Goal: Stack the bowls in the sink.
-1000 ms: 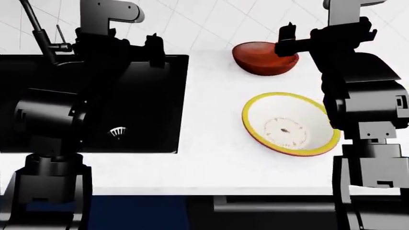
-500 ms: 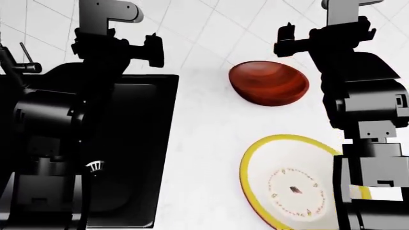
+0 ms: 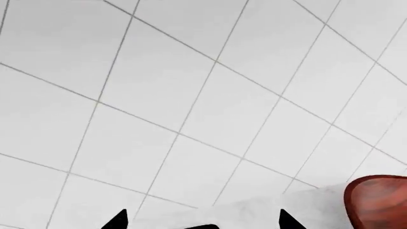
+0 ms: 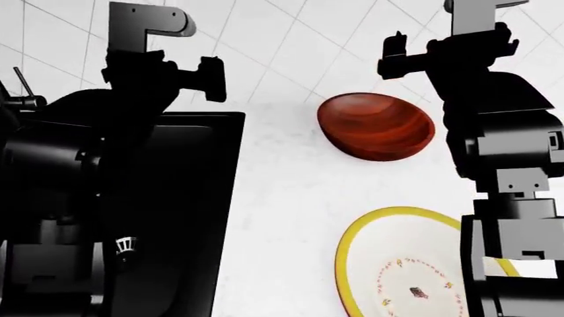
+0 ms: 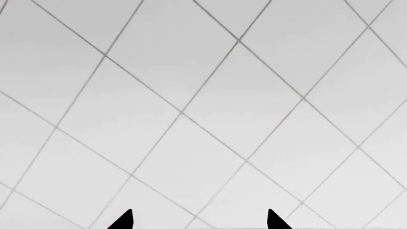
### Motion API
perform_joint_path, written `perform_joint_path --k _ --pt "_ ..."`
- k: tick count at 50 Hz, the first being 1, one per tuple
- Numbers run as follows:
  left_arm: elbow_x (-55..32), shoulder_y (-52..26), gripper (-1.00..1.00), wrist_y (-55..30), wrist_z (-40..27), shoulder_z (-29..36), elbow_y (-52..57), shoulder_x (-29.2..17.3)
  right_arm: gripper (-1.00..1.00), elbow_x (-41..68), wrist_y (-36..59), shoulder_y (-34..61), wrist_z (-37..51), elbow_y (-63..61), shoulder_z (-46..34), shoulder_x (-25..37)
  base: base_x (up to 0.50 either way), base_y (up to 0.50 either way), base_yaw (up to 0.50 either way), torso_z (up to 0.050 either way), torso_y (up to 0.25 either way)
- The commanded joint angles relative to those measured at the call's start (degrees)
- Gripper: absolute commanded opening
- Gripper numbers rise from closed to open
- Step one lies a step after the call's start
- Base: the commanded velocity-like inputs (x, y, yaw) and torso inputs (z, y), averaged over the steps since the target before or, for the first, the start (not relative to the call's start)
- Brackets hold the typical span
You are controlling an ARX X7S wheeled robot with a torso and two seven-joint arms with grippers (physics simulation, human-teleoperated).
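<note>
The reddish-brown wood-grain bowl (image 4: 376,125) sits on the white counter to the right of the black sink (image 4: 189,218). Its edge also shows in the left wrist view (image 3: 380,200). The white bowl with the yellow rim (image 4: 397,271) lies nearer me, partly cut by the frame and hidden by my right arm. My left gripper (image 4: 163,63) (image 3: 202,222) is open and empty, held high over the sink's back edge and facing the tiled wall. My right gripper (image 4: 451,41) (image 5: 200,222) is open and empty, above and behind the wood bowl.
The faucet (image 4: 22,92) stands at the sink's far left. The round metal drain (image 4: 125,246) shows beside my left arm, which hides much of the basin. A white tiled wall (image 5: 203,95) rises behind the counter.
The head view has moved in and down: both bowls look larger and sit lower in the frame, and the sink has shifted left. Both grippers stay open and raised.
</note>
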Motion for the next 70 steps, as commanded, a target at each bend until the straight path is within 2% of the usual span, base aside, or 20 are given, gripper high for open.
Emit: perform_joint_path --k 1,6,8,11,14,23,27,38,46,58,70 --pt "-9.93 -0.29 1.00 -18.77 5.77 -1.74 8.76 -3.38 1.00 0.67 1.85 -0.83 0.07 -2.83 0.71 1.24 0.00 0.00 0.00 0.000 0.000" --pt "-18.41 0.49 1.00 -32.89 8.00 -3.57 19.58 -4.94 1.00 0.90 2.56 -1.23 0.20 -3.94 1.06 1.80 0.00 0.00 0.00 0.000 0.000" --pt "-23.12 1.18 1.00 -36.65 6.65 -3.49 23.22 -5.97 1.00 0.92 2.61 -1.27 0.26 -4.03 1.08 1.87 0.00 0.00 0.00 0.000 0.000" --pt "-40.54 0.97 1.00 -36.67 -4.30 -0.95 24.12 -10.06 1.00 0.96 2.51 -1.33 0.32 -3.99 1.06 1.84 0.00 0.00 0.00 0.000 0.000" --pt "-50.44 0.77 1.00 -36.53 -10.33 1.26 24.49 -12.22 1.00 1.05 2.57 -1.45 0.32 -4.16 1.03 1.83 0.00 0.00 0.00 0.000 0.000" --pt "-71.31 1.05 1.00 -35.71 -22.34 5.65 23.03 -15.17 1.00 1.33 3.03 -1.60 0.37 -5.07 1.02 1.93 0.00 0.00 0.00 0.000 0.000" --pt "-77.68 2.13 1.00 -34.68 -25.19 7.32 23.25 -15.67 1.00 1.43 3.59 -1.77 0.47 -5.84 1.05 2.13 0.00 0.00 0.00 0.000 0.000" --pt "-78.52 3.63 1.00 -31.15 -24.11 9.92 23.60 -12.88 1.00 1.87 5.15 -2.33 0.74 -8.19 1.28 2.61 0.00 0.00 0.00 0.000 0.000" --pt "-83.14 5.64 1.00 -27.78 -26.17 10.65 23.41 -10.37 1.00 2.09 5.75 -3.01 0.95 -9.36 1.63 3.25 0.00 0.00 0.00 0.000 0.000" --pt "-84.55 7.25 1.00 -24.65 -27.06 11.91 21.94 -7.82 1.00 2.16 5.53 -3.07 0.96 -9.00 1.28 3.18 0.00 0.00 0.00 0.000 0.000" --pt "-80.36 8.57 1.00 -22.16 -26.59 13.78 18.87 -5.45 1.00 2.26 5.18 -3.19 0.91 -8.62 1.17 3.39 0.00 0.00 0.00 0.000 0.000"
